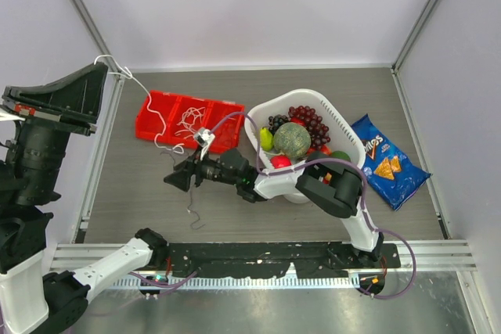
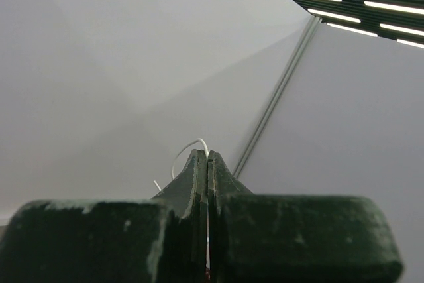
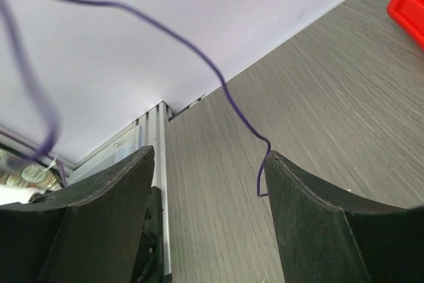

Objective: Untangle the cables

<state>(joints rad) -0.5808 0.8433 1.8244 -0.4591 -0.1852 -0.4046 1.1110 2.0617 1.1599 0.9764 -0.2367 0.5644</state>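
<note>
A: What is the left gripper [image 2: 207, 157] doing with the cables?

B: It is pinching its jaws fully together on a thin white cable [image 1: 146, 93], and a small white loop [image 2: 188, 150] is poking out at the fingertips in the left wrist view. In the top view the left gripper [image 1: 100, 68] is hanging high, well away from the left end of the red plastic bin [image 1: 153, 115]

A: And where is that cable running?

B: It is slanting down from the gripper toward the bin's left end, dropping along the bin's near-left corner, and lying in small loose loops inside, about the middle of the bin

A: Is the right gripper [image 1: 174, 179] gripping anything?

B: No, its jaws are standing wide apart with nothing between them. It is hovering over the grey wood-grain table [image 1: 125, 193], just on the near side of the bin, with its fingers pointing left

A: What about the other cord?

B: A thin purplish-grey cord [image 1: 190, 207] is trailing just under the right gripper, on the near side of the bin. In the right wrist view that cord [image 3: 218, 79] is crossing the frame and ending right beside one finger [image 3: 311, 203]; I cannot tell whether it is touching. The bin's corner [image 3: 407, 11] is showing at the upper right there

A: Anything else near the bin?

B: A white plastic basket [image 1: 344, 127] of fruit is sitting just off its right end, and a blue crisp bag [image 1: 387, 160] is lying beyond that
</note>
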